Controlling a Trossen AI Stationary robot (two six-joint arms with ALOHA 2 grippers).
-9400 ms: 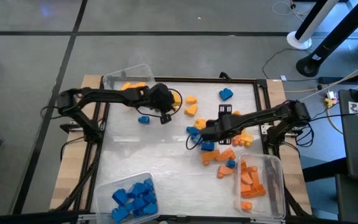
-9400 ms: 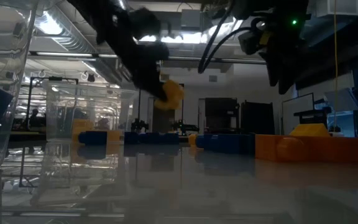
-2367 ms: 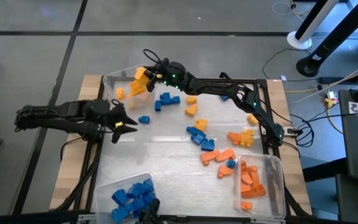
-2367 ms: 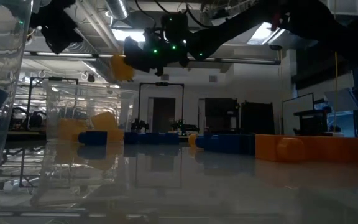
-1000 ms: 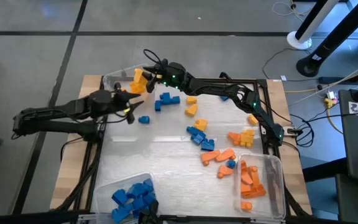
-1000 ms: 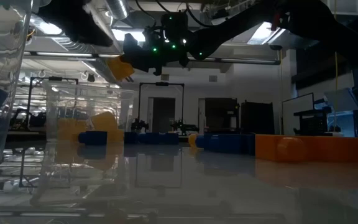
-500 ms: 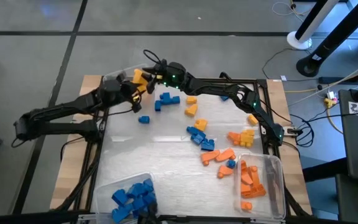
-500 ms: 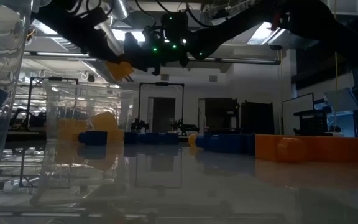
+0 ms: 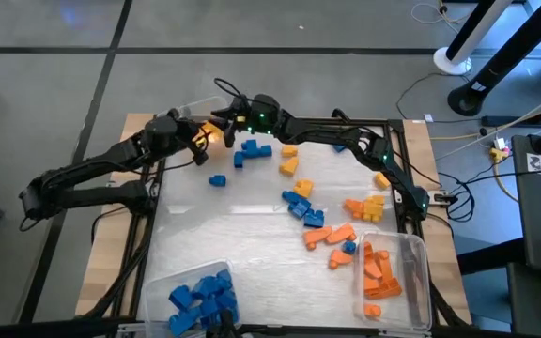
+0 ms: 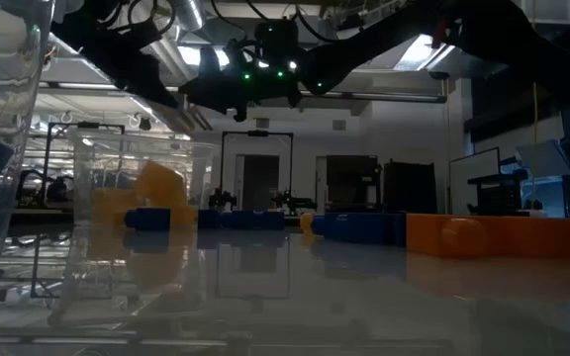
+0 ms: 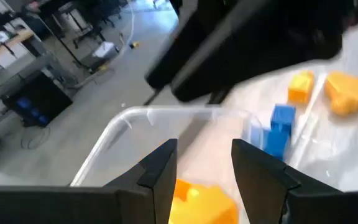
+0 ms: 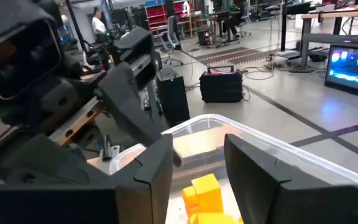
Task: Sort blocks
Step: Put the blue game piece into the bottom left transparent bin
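While above bin (image 9: 172, 120) (clear): hands (image 9: 207, 134)

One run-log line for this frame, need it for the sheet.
phase: drop yellow | left gripper: open over clear bin | right gripper: open over same bin | yellow block: in bin

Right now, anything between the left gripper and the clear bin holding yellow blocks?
Nothing visible. The left gripper hangs over the clear bin, with a yellow block just ahead of it. The right gripper crowds the same bin, close beside it.

blocks (image 9: 319, 223) mid-table, bins (image 9: 408, 282) at corners
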